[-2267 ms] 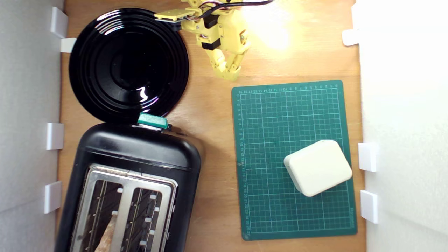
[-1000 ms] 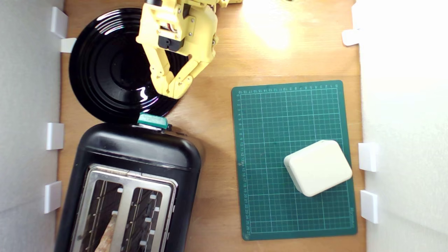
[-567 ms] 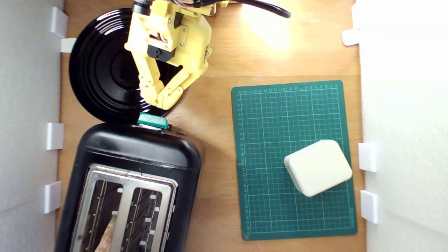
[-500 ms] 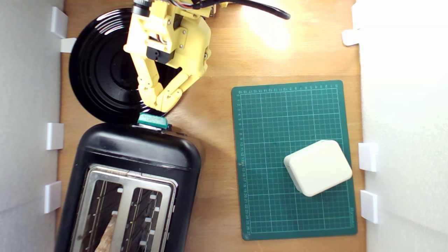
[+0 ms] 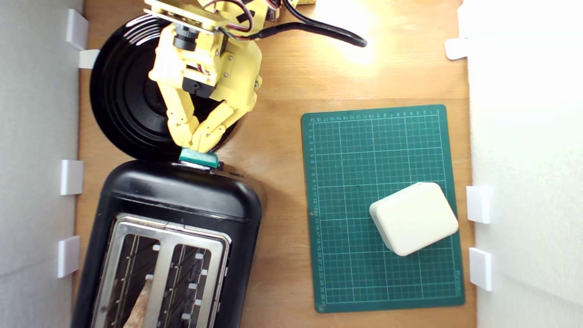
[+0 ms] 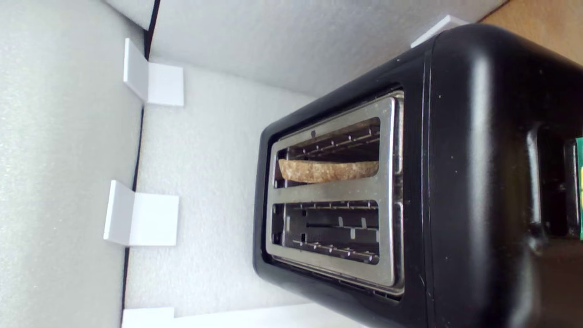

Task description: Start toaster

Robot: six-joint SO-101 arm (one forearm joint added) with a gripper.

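Note:
The glossy black toaster [image 5: 182,196] fills the exterior view's lower left, with a silver top plate [image 5: 169,230] and a slice of bread [image 5: 140,303] in one slot. Its teal lever [image 5: 199,158] sticks out of the end that faces the round plate. My yellow gripper [image 5: 193,145] hangs over the plate's edge, shut on nothing, fingertips together right at the lever's far side, touching or nearly so. The wrist view shows the toaster [image 6: 478,136], the bread [image 6: 328,170] and a sliver of the lever [image 6: 580,187], not my fingers.
A round black ribbed plate [image 5: 123,91] lies under my arm. A green cutting mat [image 5: 364,150] carries a cream box [image 5: 413,217] at the exterior view's right. White foam walls with brackets [image 5: 71,176] close both sides. A black cable [image 5: 319,31] trails behind the arm.
The arm has swung from the back of the table across the plate toward the toaster, and its shut fingertips have come down to the teal lever. The lever stays where it was.

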